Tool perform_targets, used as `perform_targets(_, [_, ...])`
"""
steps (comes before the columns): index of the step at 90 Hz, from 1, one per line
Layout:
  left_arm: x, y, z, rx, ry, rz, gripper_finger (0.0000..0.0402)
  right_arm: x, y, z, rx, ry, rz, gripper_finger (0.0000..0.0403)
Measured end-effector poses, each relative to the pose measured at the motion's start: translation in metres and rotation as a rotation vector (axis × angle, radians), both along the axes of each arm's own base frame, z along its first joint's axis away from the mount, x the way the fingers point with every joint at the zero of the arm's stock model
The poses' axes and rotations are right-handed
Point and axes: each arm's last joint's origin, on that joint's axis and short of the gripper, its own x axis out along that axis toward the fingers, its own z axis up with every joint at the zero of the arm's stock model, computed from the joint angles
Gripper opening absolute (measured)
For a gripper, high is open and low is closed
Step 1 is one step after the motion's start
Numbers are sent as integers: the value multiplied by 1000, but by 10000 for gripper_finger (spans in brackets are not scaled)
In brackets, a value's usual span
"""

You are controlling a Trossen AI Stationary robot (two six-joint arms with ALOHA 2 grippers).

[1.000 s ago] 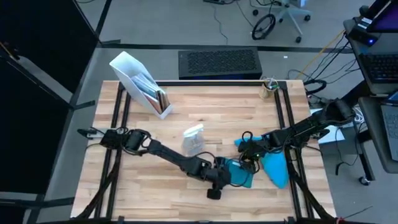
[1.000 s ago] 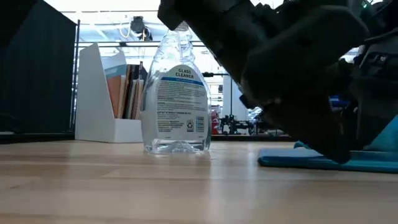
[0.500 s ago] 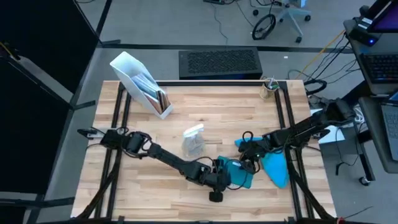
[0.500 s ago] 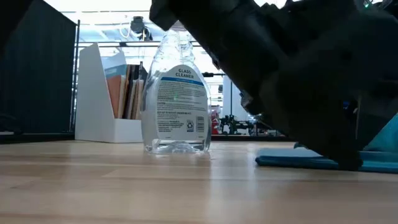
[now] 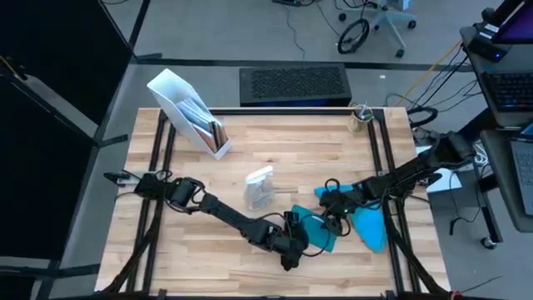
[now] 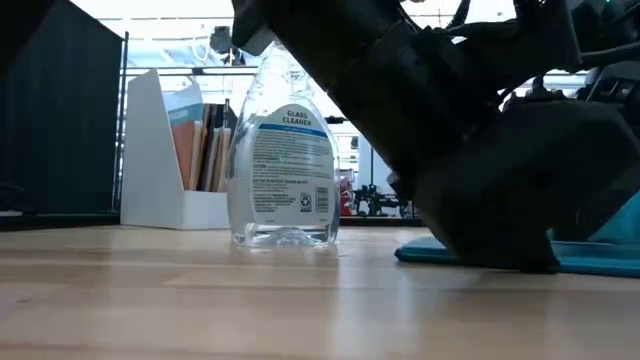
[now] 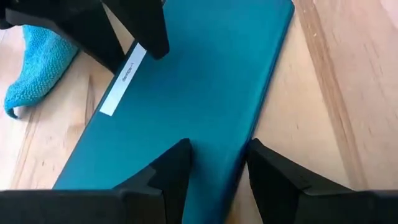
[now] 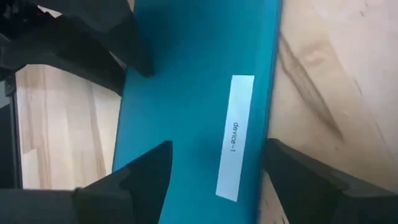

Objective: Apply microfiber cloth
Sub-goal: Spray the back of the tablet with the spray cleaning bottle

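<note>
Wooden table (image 5: 275,158): one teal tablet (image 5: 321,233) is straddled by both spread grippers, left (image 7: 214,165) and right (image 8: 214,165); one microfiber cloth (image 5: 371,227) lies at three o'clock, the tablet's "device-1" label seen only by wrist views.

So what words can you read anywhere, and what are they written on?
"GLASS CLEANER": on the spray bottle's label.
"device-1": on a white sticker on the teal tablet.
The bottle's smaller print is too blurred to read.
</note>
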Motion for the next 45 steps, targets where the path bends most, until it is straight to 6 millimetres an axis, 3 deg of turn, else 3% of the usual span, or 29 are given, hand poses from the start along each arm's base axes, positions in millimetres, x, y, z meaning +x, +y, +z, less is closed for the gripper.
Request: perform_targets(45, [0, -4, -2, 61, -1, -14, 138, 0, 0, 7, 73, -12, -1, 238])
